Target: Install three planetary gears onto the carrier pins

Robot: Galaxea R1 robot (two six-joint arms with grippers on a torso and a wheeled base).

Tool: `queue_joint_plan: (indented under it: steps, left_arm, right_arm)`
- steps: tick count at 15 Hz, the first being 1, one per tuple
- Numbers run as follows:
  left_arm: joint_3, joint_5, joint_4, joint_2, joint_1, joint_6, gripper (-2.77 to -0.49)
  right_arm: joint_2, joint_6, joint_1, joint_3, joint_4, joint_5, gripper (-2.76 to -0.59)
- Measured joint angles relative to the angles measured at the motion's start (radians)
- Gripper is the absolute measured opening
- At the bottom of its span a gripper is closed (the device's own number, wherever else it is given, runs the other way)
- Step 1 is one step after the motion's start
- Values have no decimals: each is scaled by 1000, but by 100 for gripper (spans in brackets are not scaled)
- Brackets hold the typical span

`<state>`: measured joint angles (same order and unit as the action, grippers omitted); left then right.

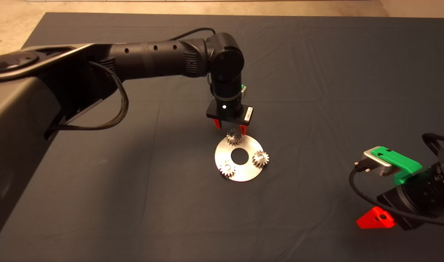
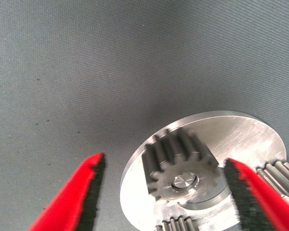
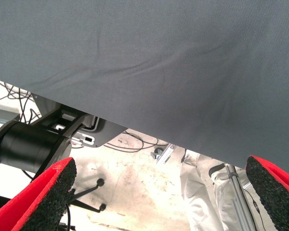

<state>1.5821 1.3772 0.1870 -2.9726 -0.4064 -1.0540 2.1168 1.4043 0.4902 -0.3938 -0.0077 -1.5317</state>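
- Dark mat covers the bench, and we see our left gripper poised above the plate's far rim, fingers partly open, grasping nothing.
- We count three planetary gears on the carrier pins, lying flat, bores pointing straight up.
- Our right gripper waits at the mat's near right corner, fingers released.

no readable text, labels or numbers
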Motion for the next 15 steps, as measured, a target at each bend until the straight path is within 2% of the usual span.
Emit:
queue_joint_plan:
  steps: [2,5,6,8,9,11,12,15]
  left_arm:
    - [0,1,-3,0,-16,0,-150]
    - [6,2,-8,0,-86,0,-133]
    - [8,2,-10,0,-102,0,-123]
    - [10,19,-17,0,-113,0,-122]
    - [11,41,-19,0,-113,-1,-122]
    - [13,120,-20,3,-113,-7,-108]
    - [13,139,-20,6,-113,-15,-107]
    - [-17,142,-18,12,-113,-67,-107]
  right_arm:
    - [0,0,0,0,0,0,-74]
    - [0,0,0,0,0,0,-74]
    - [0,0,0,0,0,0,-74]
    - [0,0,0,0,0,0,-74]
    - [0,0,0,0,0,0,-74]
    - [0,0,0,0,0,0,-74]
    - [-1,0,0,0,0,0,-74]
    - [-2,3,0,0,0,0,-74]
